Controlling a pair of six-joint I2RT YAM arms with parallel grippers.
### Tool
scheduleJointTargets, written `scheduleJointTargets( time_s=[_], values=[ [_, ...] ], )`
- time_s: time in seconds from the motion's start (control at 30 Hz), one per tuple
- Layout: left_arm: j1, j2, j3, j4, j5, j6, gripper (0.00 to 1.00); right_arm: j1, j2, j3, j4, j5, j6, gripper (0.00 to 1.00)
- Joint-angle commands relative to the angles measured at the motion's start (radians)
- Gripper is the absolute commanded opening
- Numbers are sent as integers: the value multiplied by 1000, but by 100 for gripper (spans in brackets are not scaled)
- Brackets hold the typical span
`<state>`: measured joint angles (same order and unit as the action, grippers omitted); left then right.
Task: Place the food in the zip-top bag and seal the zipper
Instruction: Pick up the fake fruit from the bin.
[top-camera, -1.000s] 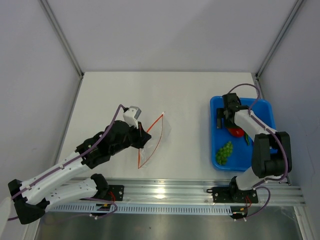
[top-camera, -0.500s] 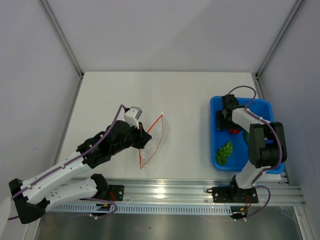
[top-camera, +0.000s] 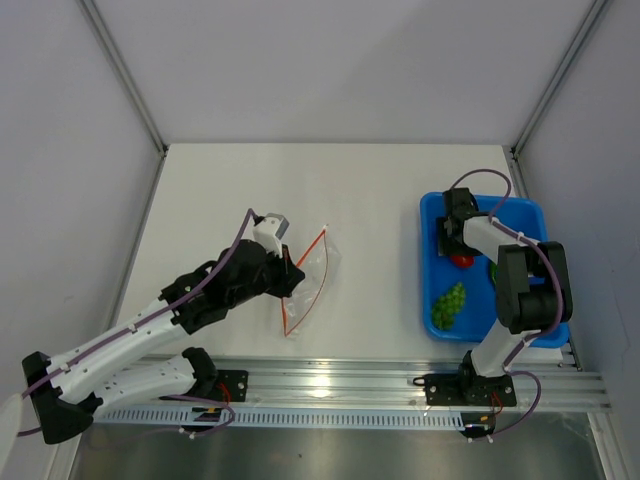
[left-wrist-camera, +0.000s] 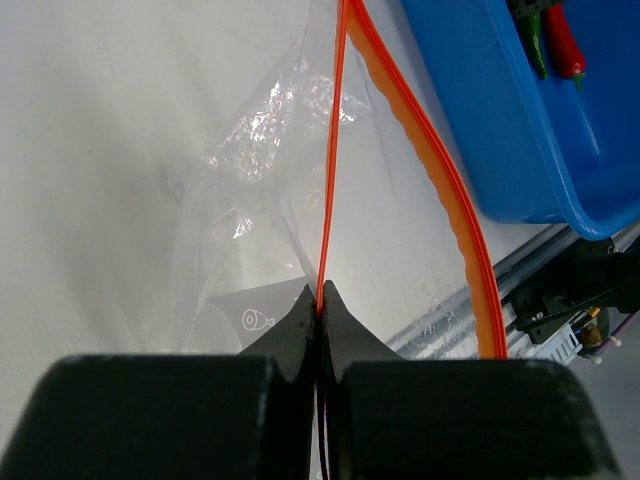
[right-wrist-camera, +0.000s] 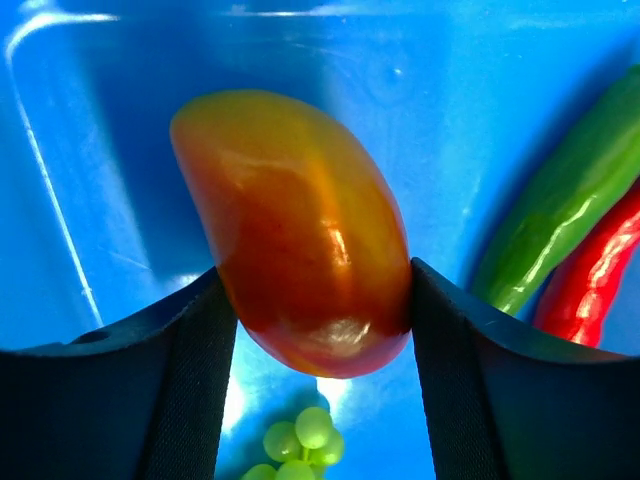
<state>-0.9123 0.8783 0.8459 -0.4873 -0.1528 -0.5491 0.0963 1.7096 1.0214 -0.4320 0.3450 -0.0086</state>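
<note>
Orange-red toy fruit (right-wrist-camera: 290, 200) sits pinched by right gripper (right-wrist-camera: 318, 300) in blue tray (top-camera: 428, 215), 3 o'clock of zip-top bag (top-camera: 318, 262); left gripper (left-wrist-camera: 320, 300) pinches zipper (left-wrist-camera: 335, 150); glossy rounded skin may squirt out on lift.

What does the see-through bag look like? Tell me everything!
The zip-top bag is small, clear, crinkly plastic with an orange-red zipper along its mouth. The mouth gapes, its two strips bowing apart. The left gripper's fingers are shut on one strip, holding that edge up. A little printed picture shows low on the plastic. The bag looks empty. It is over the white table, left of the blue tray.
</note>
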Motion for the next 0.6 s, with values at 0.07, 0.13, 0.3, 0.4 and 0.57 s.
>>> scheduleJointTargets(
  time_s=[0.07,0.13,0.3,0.4,0.57],
  values=[
    [4,2,30,10,-1,3,1,-4,-40,-40,29,-77,10,37],
    [4,4,31,6,-1,0,1,-3,-68,-49,21,-77,51,31],
    [4,14,41,-2,1,-3,0,19,-197,-66,-36,-28,120,18],
    [4,21,48,-13,1,0,1,52,-284,-72,-79,20,153,17],
    [4,21,53,-22,-11,-2,1,91,-444,-46,-212,61,255,12]
  ],
)
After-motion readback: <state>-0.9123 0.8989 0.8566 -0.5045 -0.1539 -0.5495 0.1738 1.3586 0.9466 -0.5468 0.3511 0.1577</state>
